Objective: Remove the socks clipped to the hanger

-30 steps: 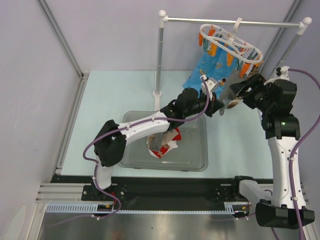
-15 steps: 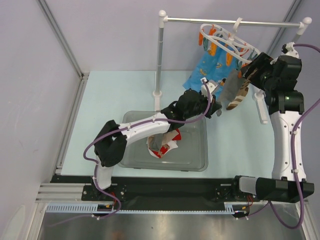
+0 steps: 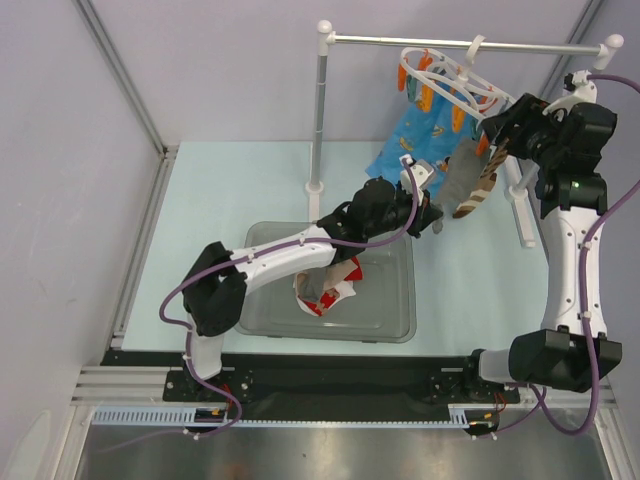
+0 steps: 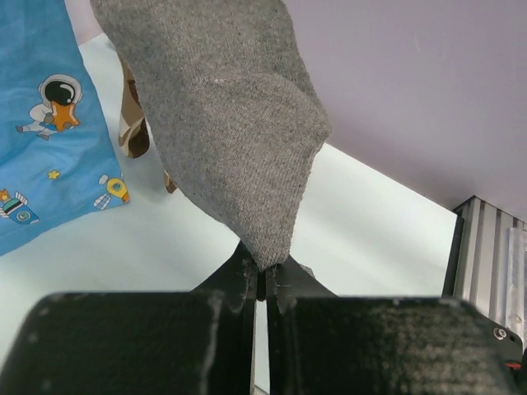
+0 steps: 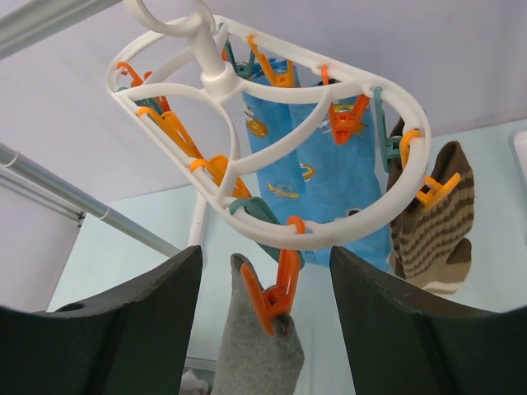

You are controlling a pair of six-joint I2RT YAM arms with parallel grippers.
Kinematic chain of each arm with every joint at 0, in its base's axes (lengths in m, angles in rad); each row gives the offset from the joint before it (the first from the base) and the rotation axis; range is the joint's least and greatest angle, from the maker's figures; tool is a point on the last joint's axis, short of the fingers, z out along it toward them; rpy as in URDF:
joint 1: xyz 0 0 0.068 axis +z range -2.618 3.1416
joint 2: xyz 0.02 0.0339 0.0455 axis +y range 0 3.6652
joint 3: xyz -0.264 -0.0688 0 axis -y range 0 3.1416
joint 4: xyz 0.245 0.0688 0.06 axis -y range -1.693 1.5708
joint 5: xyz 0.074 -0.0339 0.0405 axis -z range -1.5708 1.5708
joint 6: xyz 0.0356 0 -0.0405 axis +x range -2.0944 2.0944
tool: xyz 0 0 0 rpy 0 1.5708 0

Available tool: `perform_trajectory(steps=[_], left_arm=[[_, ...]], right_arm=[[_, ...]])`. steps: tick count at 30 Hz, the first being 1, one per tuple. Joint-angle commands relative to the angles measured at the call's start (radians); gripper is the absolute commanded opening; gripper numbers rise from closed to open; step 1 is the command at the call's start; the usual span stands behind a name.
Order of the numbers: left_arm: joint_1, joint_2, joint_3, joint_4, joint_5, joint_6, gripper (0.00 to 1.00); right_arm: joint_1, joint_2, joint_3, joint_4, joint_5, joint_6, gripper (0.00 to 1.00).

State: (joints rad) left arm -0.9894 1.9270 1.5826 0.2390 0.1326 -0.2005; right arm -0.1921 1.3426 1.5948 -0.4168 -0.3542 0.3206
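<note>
Jaws of the left gripper point(image 4: 263, 284) are pressed together on the toe tip of a grey knitted sock point(image 4: 239, 123). Those of the right gripper point(image 5: 265, 271) stand wide apart and hold nothing, one on each side of the orange plastic peg point(image 5: 280, 290) that bites this sock's cuff.

The task looks partly done. A grey translucent plastic tray point(image 3: 392, 300) on the pale green tabletop point(image 3: 230, 200) already holds a crumpled white-and-red sock point(image 3: 325, 290). The white plastic oval ring hanger point(image 5: 362, 222) still carries bright blue cartoon-print fabric point(image 5: 288, 169) (one sock or two, I cannot tell), then the grey sock, then a smaller brown-and-cream striped sock point(image 5: 436, 222) on the ring's far side. By my reading the grey one is the sock in hand, stretched between peg and left jaws and awaiting release.

Around them, the white-and-metal rail stand point(image 3: 460, 42) bears the hanger's hook. Spare orange and green pegs crowd the ring close to the target peg, and the blue fabric hangs just behind it, so a careless squeeze might catch a neighbour.
</note>
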Motion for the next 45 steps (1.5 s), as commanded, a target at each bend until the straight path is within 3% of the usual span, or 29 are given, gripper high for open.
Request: perform_trajectory(steps=[1, 10, 18, 21, 24, 25, 28, 32, 36, 39, 42, 45], left_arm=[[-0.006, -0.066, 0.004, 0.026, 0.044, 0.012, 0.00], [-0.006, -0.069, 0.004, 0.028, 0.068, -0.005, 0.00], [-0.005, -0.074, 0.008, 0.023, 0.064, -0.002, 0.00], [-0.005, -0.074, 0.005, 0.023, 0.064, -0.005, 0.00], [-0.005, -0.072, 0.004, 0.022, 0.062, -0.005, 0.00], [-0.005, -0.071, 0.002, 0.020, 0.062, -0.005, 0.00], [-0.005, -0.074, 0.001, 0.019, 0.056, -0.007, 0.00], [-0.005, -0.080, -0.015, 0.019, 0.055, -0.005, 0.00], [-0.005, -0.106, -0.032, 0.010, 0.050, -0.004, 0.00], [-0.003, -0.141, -0.052, -0.038, 0.018, 0.001, 0.00], [0.006, -0.226, -0.104, -0.144, 0.004, 0.010, 0.00], [0.035, -0.362, -0.231, -0.228, -0.007, -0.002, 0.00]], right_arm=[[-0.027, 0.001, -0.036, 0.113, -0.126, -0.008, 0.70], [-0.096, 0.009, -0.148, 0.309, -0.333, 0.115, 0.66], [-0.112, 0.010, -0.205, 0.435, -0.399, 0.170, 0.52], [-0.113, 0.015, -0.205, 0.437, -0.401, 0.172, 0.45], [-0.116, 0.016, -0.206, 0.431, -0.399, 0.169, 0.32], [-0.118, 0.017, -0.205, 0.426, -0.394, 0.167, 0.22], [-0.119, 0.015, -0.207, 0.420, -0.394, 0.166, 0.10], [-0.119, 0.018, -0.205, 0.421, -0.396, 0.169, 0.04], [-0.121, 0.020, -0.205, 0.421, -0.393, 0.173, 0.09], [-0.121, 0.015, -0.208, 0.375, -0.375, 0.172, 0.29], [-0.122, 0.004, -0.216, 0.346, -0.359, 0.169, 0.40], [-0.124, -0.019, -0.237, 0.317, -0.376, 0.175, 0.60]])
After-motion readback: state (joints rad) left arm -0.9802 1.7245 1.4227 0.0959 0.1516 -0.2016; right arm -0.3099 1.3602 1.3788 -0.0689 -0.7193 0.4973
